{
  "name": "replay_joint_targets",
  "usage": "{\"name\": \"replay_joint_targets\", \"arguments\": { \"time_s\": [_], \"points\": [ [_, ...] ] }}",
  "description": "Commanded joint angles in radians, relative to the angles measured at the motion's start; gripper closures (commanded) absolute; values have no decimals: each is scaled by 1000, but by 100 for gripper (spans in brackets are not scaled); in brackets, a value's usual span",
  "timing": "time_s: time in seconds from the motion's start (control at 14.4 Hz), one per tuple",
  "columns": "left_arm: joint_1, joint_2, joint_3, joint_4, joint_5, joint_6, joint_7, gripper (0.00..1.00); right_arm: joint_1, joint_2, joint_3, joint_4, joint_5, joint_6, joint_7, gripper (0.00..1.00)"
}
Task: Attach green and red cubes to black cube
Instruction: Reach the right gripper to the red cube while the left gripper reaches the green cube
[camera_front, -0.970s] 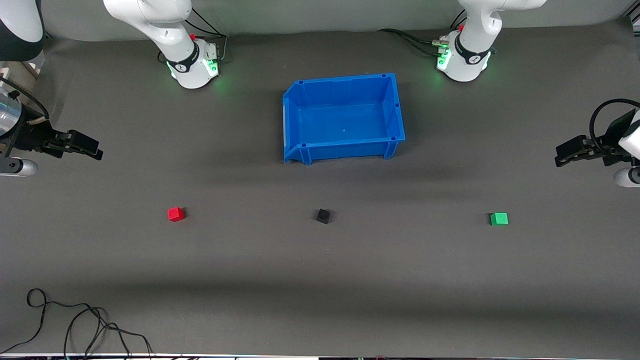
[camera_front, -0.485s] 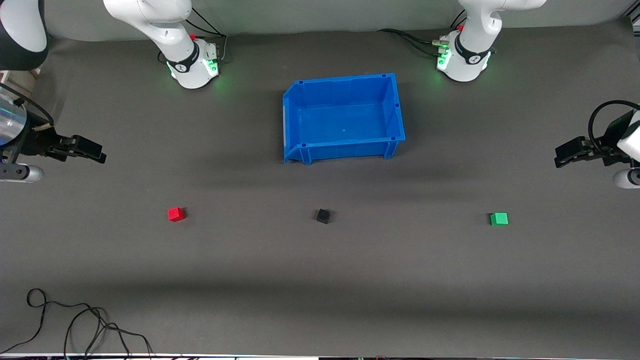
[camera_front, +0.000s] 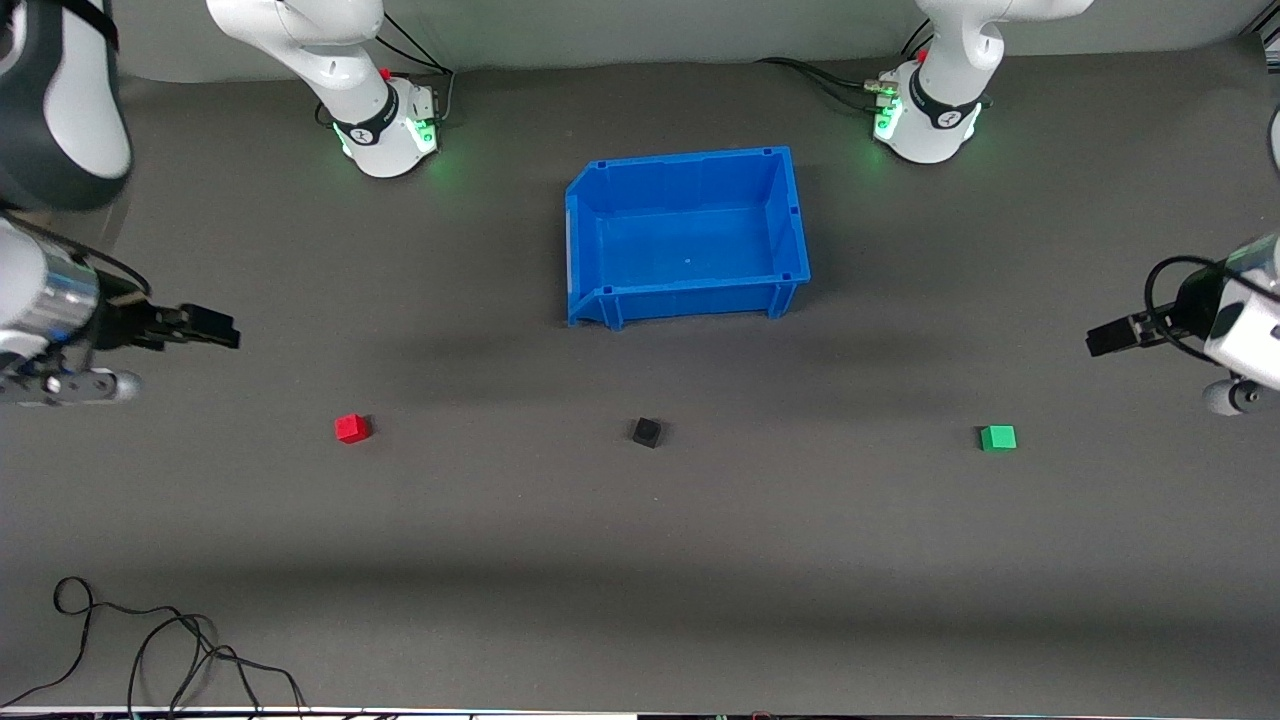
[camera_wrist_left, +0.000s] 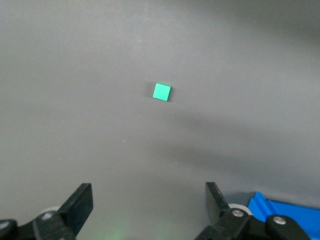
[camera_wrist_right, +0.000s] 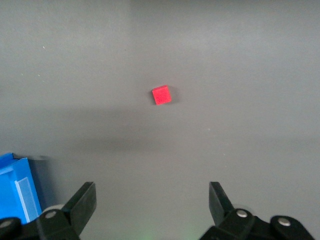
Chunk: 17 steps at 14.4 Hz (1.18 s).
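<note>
The black cube (camera_front: 647, 432) sits on the dark table mat, nearer the front camera than the blue bin. The red cube (camera_front: 351, 428) lies toward the right arm's end, the green cube (camera_front: 998, 437) toward the left arm's end, all in one row. My right gripper (camera_front: 222, 334) is open and empty above the mat, up from the red cube (camera_wrist_right: 161, 95). My left gripper (camera_front: 1100, 340) is open and empty above the mat, up from the green cube (camera_wrist_left: 162, 92).
An empty blue bin (camera_front: 586, 240) stands mid-table between the arm bases; its corner shows in the left wrist view (camera_wrist_left: 285, 215) and the right wrist view (camera_wrist_right: 15, 190). A loose black cable (camera_front: 150, 650) lies at the table's near edge toward the right arm's end.
Both grippers have moved inward and lower toward their cubes: the right one toward the red cube, the left one toward the green cube. The cubes have not moved.
</note>
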Motion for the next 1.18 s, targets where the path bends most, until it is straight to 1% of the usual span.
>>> {"name": "replay_joint_targets", "arguments": {
  "time_s": [0.0,0.07,0.21,0.28,0.42,0.49,0.62,0.76,0.83,0.9,0.97,1.04,1.11],
  "points": [
    [-18,-4,1,-51,12,47,-155,0,28,84,3,19,-20,42,-18,0],
    [-20,3,0,-80,12,82,-197,0,32,104,3,5,-20,71,-23,0],
    [-15,28,0,-149,8,155,-270,0,31,132,0,-42,-20,166,-100,0],
    [-14,70,3,-157,14,171,-332,2,25,143,-4,-76,-20,221,-131,0],
    [-8,143,3,-159,64,212,-464,1,21,156,-6,-154,-20,348,-141,0],
    [-2,166,5,-160,66,237,-514,0,25,170,-6,-188,-20,411,-142,0],
    [3,185,8,-203,59,297,-619,0,25,199,-6,-246,-21,523,-148,0],
    [50,179,8,-261,22,355,-772,0,25,210,-6,-337,-21,667,-179,0],
    [78,181,8,-286,-25,376,-820,2,25,219,-6,-375,-21,736,-184,0],
    [101,181,8,-315,-73,425,-850,3,22,236,-7,-400,-21,795,-203,0],
    [110,179,8,-367,-102,503,-869,3,20,258,-7,-405,-21,832,-225,0],
    [126,184,8,-407,-157,610,-909,2,17,276,-9,-405,-21,856,-239,0],
    [129,200,8,-428,-205,693,-956,2,17,288,-9,-405,-21,881,-253,0]
  ]
}}
